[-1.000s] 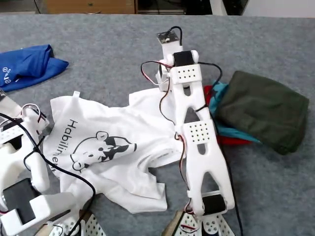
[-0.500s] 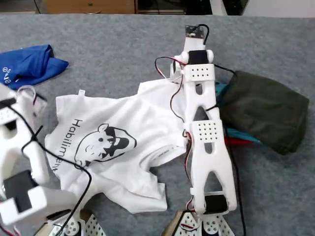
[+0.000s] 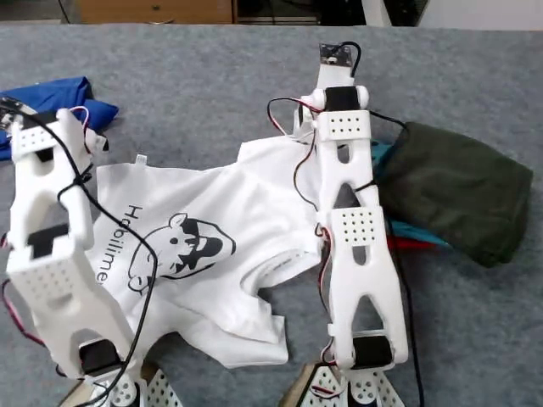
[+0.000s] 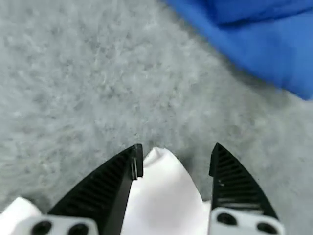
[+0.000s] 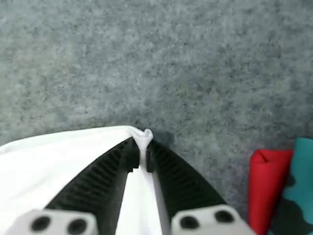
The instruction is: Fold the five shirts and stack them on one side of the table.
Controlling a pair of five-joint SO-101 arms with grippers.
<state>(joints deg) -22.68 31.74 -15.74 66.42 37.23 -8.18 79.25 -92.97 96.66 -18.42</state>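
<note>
A white shirt (image 3: 212, 246) with a bear print lies spread and rumpled in the middle of the grey table. My right gripper (image 5: 142, 142) is shut on its far edge (image 5: 58, 156); in the high view this gripper (image 3: 299, 127) sits at the shirt's far right corner. My left gripper (image 4: 177, 147) is open, its fingers on either side of a white shirt corner (image 4: 164, 196). In the high view it (image 3: 95, 142) is at the shirt's far left corner. A crumpled blue shirt (image 3: 59, 89) (image 4: 264, 44) lies just beyond.
A stack of folded shirts sits at the right: dark green (image 3: 454, 186) on top, teal (image 3: 416, 231) and red (image 3: 403, 244) below, also beside my right gripper as red (image 5: 266, 181) and teal (image 5: 303, 196). Bare grey carpet (image 3: 187, 76) runs along the far side.
My left arm swung from the near left out to the shirt's far left corner. My right gripper first pulled its shirt corner farther away and rightward, then stayed still.
</note>
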